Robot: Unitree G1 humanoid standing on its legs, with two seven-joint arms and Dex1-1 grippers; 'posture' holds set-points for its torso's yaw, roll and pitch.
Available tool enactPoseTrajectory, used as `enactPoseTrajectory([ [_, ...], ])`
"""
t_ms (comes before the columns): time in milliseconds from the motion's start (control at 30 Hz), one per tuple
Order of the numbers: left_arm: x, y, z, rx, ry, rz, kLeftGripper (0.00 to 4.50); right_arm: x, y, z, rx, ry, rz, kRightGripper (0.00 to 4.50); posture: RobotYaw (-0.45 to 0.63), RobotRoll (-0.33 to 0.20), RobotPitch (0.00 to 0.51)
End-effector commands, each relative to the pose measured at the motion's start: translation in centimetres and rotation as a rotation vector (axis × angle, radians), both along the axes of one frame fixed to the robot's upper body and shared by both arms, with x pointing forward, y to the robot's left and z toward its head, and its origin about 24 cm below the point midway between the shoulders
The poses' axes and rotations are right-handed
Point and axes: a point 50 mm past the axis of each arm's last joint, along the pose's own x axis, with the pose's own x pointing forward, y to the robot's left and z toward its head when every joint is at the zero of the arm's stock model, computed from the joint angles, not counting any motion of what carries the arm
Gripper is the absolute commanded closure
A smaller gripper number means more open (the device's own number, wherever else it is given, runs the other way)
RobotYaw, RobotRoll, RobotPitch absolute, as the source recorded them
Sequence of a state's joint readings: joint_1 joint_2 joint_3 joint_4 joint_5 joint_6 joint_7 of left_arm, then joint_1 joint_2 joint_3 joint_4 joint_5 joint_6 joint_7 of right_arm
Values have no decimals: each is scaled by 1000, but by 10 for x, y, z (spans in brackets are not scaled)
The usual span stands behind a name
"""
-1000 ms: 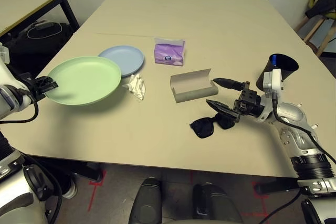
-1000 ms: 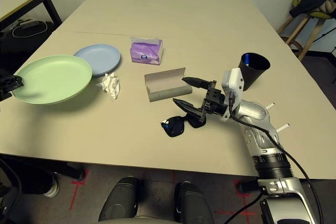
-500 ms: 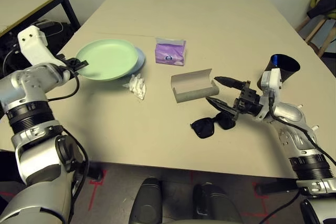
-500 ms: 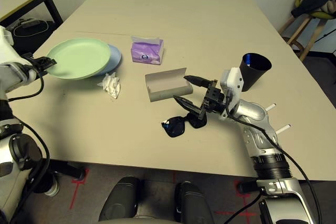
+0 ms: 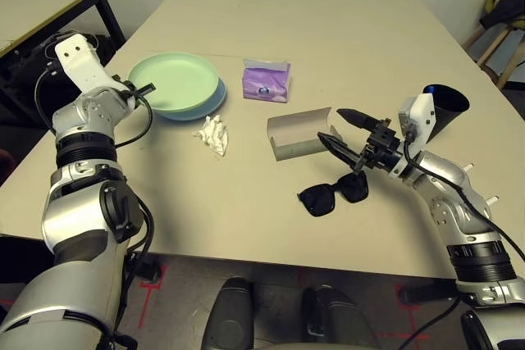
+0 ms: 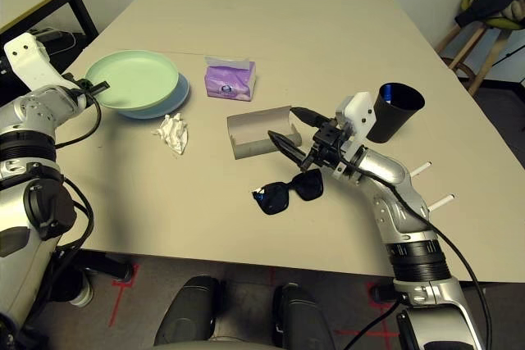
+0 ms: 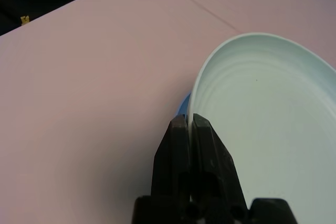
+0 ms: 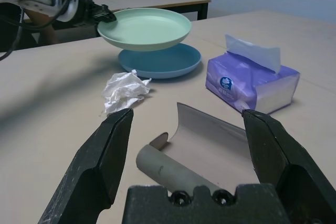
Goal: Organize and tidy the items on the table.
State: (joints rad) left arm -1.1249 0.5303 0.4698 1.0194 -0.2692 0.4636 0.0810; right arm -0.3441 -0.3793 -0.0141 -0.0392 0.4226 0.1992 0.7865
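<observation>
head pair: high, facing down | wrists: low, close | shared: green plate (image 8: 145, 28)

Silver forearms (image 5: 449, 194) with ribbed black cuffs, black cables, white wrist blocks, black-fingered claws.

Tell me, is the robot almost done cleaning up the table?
Not nearly. Nothing looks put away yet. The left gripper holds the green plate just above the blue plate, ready to stack. The tissue, sunglasses, open glasses case and cup all wait; the open right gripper hovers by the case.
</observation>
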Motion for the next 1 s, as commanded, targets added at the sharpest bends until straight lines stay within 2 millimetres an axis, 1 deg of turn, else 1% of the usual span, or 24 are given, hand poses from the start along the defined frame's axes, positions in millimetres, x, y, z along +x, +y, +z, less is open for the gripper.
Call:
enactPoseTrajectory([
  [33,5,-5,3,4,-30,9,4475,-2,-1,1,3,5,-2,0,237,0,77],
  [233,8,-9,-1,16,-46,16,4475,-4,-3,3,1,1,-9,0,227,0,77],
  [267,9,-9,-1,31,-57,27,4252,-4,-3,3,1,1,-11,0,227,0,77],
  [333,9,-10,-2,43,-83,31,3770,-4,-3,3,1,0,-14,0,214,0,74],
  [533,9,-13,-7,141,-149,-58,1365,-5,-5,2,1,1,-23,0,214,0,72],
  [633,9,-16,-6,154,-202,-157,164,-5,-6,2,0,1,-26,0,217,0,70],
  [667,8,-16,-5,169,-215,-183,45,-5,-6,2,0,0,-26,0,217,0,70],
  [767,6,-18,-6,175,-236,-265,45,-3,-7,2,1,0,-28,0,223,0,71],
  [867,1,-20,-6,181,-282,-407,45,-2,-7,2,0,-3,-30,0,226,0,72],
  [1000,-6,-21,-13,190,-230,-512,45,-3,-7,1,0,-3,-29,0,226,0,74],
])
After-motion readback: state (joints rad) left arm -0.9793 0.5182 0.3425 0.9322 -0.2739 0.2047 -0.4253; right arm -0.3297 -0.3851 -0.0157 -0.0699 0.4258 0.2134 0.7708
